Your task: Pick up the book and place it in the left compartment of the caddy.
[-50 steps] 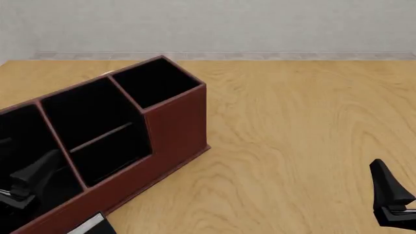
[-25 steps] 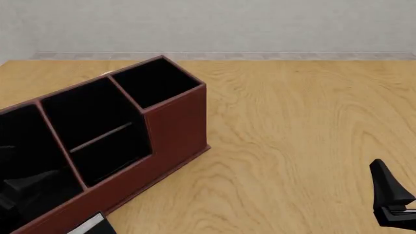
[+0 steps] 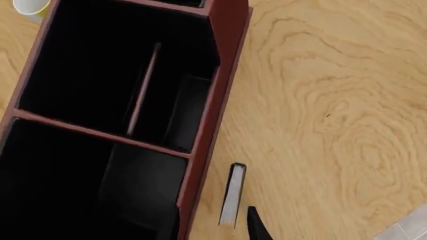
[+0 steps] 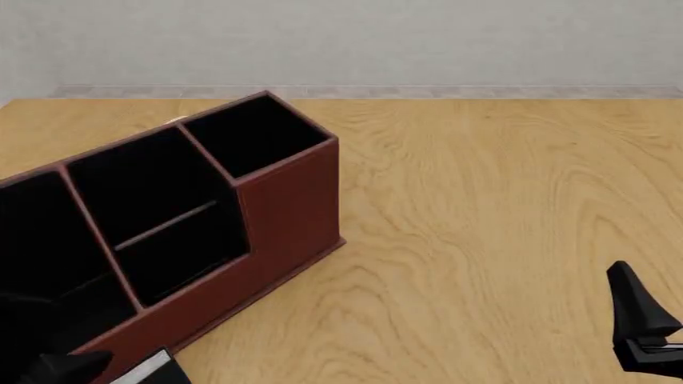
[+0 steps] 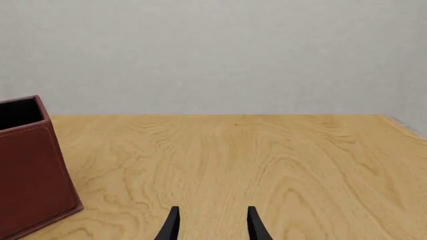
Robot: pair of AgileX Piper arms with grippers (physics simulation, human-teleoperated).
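The long red-brown caddy [image 4: 288, 208] lies at an angle on the left of the table, and its left compartment [image 4: 43, 240] is at the near left end. The left wrist view looks down into the caddy [image 3: 227, 60] and that compartment [image 3: 67, 190]. The small black book [image 3: 232, 194] stands on edge on the table, just outside the caddy's long wall; its white edge shows at the front view's bottom edge [image 4: 149, 370]. My left gripper [image 3: 213, 232] hangs low beside the book, open; one fingertip [image 3: 257, 227] shows, the other is lost against black. My right gripper [image 5: 212, 227] is open and empty.
A pale cup [image 3: 30, 6] stands on the table behind the caddy's far wall. The right arm's finger [image 4: 641, 324] sits at the front right corner. A grey wall backs the wooden table [image 4: 491, 200]; the table's edge shows in the left wrist view [image 3: 407, 227].
My left gripper has moved down and back from above the left compartment to the front view's bottom left corner. The right arm has not moved.
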